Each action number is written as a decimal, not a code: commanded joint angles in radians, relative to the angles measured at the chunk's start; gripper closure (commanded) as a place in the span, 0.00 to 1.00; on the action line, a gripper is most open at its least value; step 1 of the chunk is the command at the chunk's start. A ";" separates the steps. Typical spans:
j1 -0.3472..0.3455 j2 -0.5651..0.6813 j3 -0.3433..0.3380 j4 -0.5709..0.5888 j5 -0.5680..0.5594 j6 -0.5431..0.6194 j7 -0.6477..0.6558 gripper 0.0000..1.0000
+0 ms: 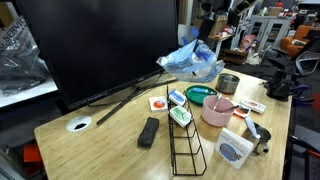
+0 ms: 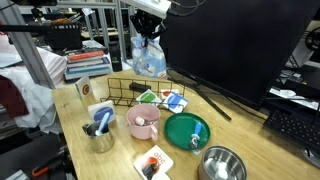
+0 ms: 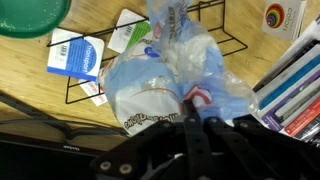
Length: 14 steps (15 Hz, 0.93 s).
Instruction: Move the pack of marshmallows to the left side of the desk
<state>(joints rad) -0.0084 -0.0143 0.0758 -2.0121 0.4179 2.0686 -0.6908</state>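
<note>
While clamped shut on the crinkled top of the pack of marshmallows (image 2: 148,60), holding it aloft with the gripper (image 2: 150,35). Dangling the bag over the black wire rack (image 2: 130,90), clear of the desk (image 2: 118,150). Leaving a pink mug (image 2: 142,122) and green plate (image 2: 187,130) sitting on the wood just beside that rack.

Pack (image 2: 148,60): hangs from your gripper (image 2: 150,36), clear of the desk (image 2: 115,160), above the rack (image 2: 128,92) and in front of the monitor (image 2: 240,45).
Mug (image 2: 143,122): on the desk, between rack and card (image 2: 153,162).
Plate (image 2: 187,130): beside the mug, with the bowl (image 2: 222,165) close by.
Box (image 3: 77,55): in your wrist view, on the desk near the plate.
Remote (image 1: 148,131): between cable hole (image 1: 79,125) and rack.
</note>
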 commanded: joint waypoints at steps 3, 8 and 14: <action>0.027 -0.014 -0.023 -0.016 -0.003 -0.004 -0.030 0.99; 0.027 -0.015 -0.027 -0.019 -0.002 -0.005 -0.041 0.99; 0.056 0.016 -0.004 0.026 0.008 -0.005 -0.071 1.00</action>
<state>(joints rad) 0.0183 -0.0219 0.0653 -2.0284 0.4168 2.0673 -0.7336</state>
